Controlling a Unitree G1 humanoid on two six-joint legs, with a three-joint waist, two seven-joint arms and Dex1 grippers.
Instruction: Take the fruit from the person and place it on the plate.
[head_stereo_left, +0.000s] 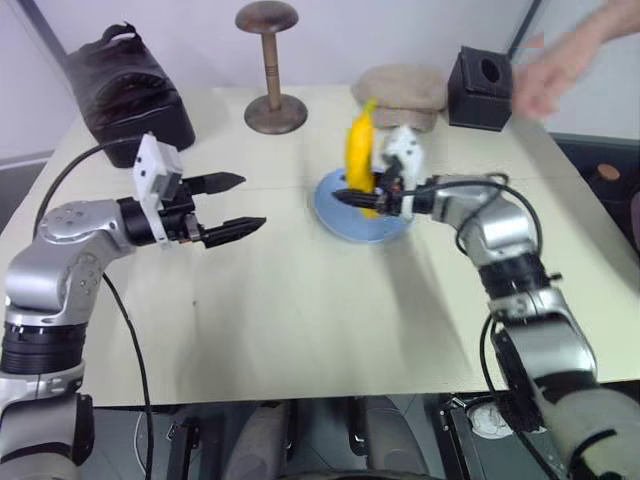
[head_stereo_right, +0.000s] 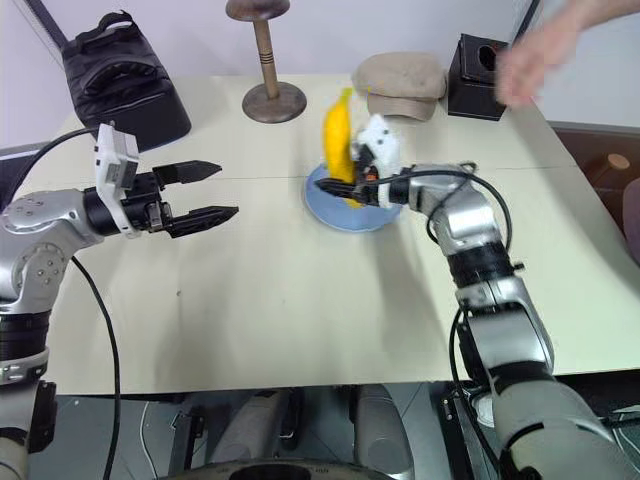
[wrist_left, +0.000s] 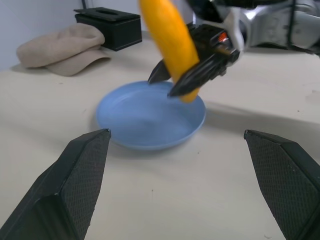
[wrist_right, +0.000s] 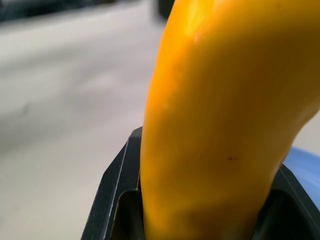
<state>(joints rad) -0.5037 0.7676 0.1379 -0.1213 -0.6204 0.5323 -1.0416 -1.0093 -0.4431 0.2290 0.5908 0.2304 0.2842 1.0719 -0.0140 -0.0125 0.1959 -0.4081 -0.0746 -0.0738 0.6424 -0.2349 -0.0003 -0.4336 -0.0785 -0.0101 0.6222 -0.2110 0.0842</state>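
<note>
The yellow banana (head_stereo_left: 360, 150) stands nearly upright over the light-blue plate (head_stereo_left: 335, 215), with my right gripper (head_stereo_left: 362, 200) shut on its lower part. From the left wrist view the banana (wrist_left: 172, 45) hangs just above the plate (wrist_left: 130, 117), pinched by the black fingers (wrist_left: 200, 75). In the right wrist view the banana (wrist_right: 225, 125) sits between the jaws. The person's hand (head_stereo_left: 545, 75) is at the far right, apart from the fruit. My left gripper (head_stereo_left: 235, 207) is open to the left of the plate, holding nothing.
A beige cap (head_stereo_left: 405, 90) and a black box (head_stereo_left: 480, 90) lie behind the plate. A wooden stand (head_stereo_left: 272, 70) stands at the back centre, and a dark bag (head_stereo_left: 125, 95) sits at the back left. The table's near half is bare.
</note>
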